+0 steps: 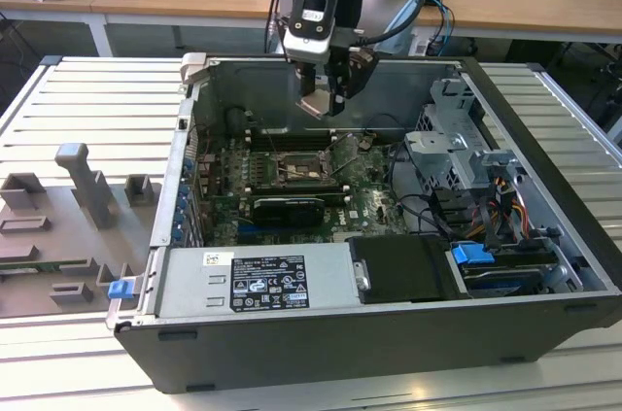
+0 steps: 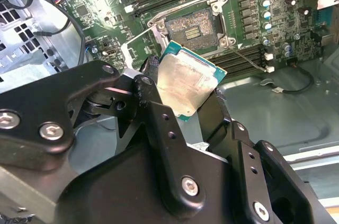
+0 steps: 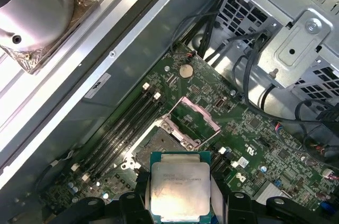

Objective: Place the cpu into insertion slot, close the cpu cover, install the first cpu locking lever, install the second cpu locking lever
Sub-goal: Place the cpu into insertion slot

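My gripper (image 1: 326, 98) hangs above the open computer case, shut on the cpu (image 1: 313, 106), a small square chip with a pale metal face. In the second wrist view the cpu (image 2: 185, 83) (image 3: 180, 187) sits tilted between the black fingers (image 2: 149, 86), gripped by its two side edges. Below it on the green motherboard lies the insertion slot (image 3: 159, 142) (image 2: 193, 27) (image 1: 294, 170), dark, uncovered and with no chip in it. The cpu cover (image 3: 193, 119) (image 2: 139, 49) stands swung up beside the slot. A thin wire lever (image 2: 249, 57) sticks out near the slot's corner.
Long black memory slots (image 3: 124, 123) run beside the socket. A grey drive cage (image 1: 457, 154) with cables fills the case on the exterior view's right. A power supply (image 1: 253, 280) lies along the near side and a black expansion card (image 1: 287, 209) behind it. Grey fixtures (image 1: 87, 188) stand outside the case.
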Motion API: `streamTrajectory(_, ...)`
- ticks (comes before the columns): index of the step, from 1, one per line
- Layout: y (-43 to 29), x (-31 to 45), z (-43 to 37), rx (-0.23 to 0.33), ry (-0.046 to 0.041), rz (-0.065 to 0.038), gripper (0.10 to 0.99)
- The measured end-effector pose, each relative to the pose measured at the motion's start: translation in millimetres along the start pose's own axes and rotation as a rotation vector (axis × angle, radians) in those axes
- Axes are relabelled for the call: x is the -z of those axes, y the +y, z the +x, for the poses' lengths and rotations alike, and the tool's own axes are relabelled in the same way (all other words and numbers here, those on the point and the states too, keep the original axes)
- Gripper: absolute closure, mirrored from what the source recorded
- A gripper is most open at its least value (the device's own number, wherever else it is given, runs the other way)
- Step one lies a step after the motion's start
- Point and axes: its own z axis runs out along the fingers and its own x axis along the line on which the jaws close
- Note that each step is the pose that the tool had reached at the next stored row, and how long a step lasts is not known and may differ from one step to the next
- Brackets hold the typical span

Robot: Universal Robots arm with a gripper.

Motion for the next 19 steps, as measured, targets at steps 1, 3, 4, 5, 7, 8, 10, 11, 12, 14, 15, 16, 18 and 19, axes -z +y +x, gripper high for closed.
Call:
streamTrajectory(1,0.0,-0.1,0.0,-0.001,-0.0001,0.0,0.545)
streamTrajectory(3,0.0,-0.3,0.0,-0.005,-0.0005,0.0,0.545)
streamTrajectory(4,0.0,-0.4,0.0,-0.007,-0.0006,0.0,0.545)
streamTrajectory(5,-0.1,-0.6,0.0,-0.009,-0.0008,0.0,0.545)
streamTrajectory(7,-0.1,-1.0,0.0,-0.015,-0.0013,0.0,0.545)
streamTrajectory(8,-0.1,-1.1,0.0,-0.02,-0.0018,0.0,0.545)
streamTrajectory(10,-0.1,-1.5,0.0,-0.033,-0.003,-0.001,0.545)
streamTrajectory(11,-0.2,-1.6,0.0,-0.043,-0.0038,-0.001,0.545)
streamTrajectory(12,-0.2,-1.8,0.0,-0.054,-0.0048,-0.001,0.545)
streamTrajectory(14,-0.3,-2.3,0.0,-0.085,-0.0076,-0.002,0.545)
streamTrajectory(15,-0.3,-2.5,0.0,-0.096,-0.0086,-0.002,0.545)
streamTrajectory(16,-0.3,-2.5,0.0,-0.101,-0.009,-0.002,0.545)
streamTrajectory(18,-0.4,-2.6,0.1,-0.11,-0.0098,-0.002,0.545)
streamTrajectory(19,-0.4,-2.7,0.1,-0.114,-0.0101,-0.002,0.545)
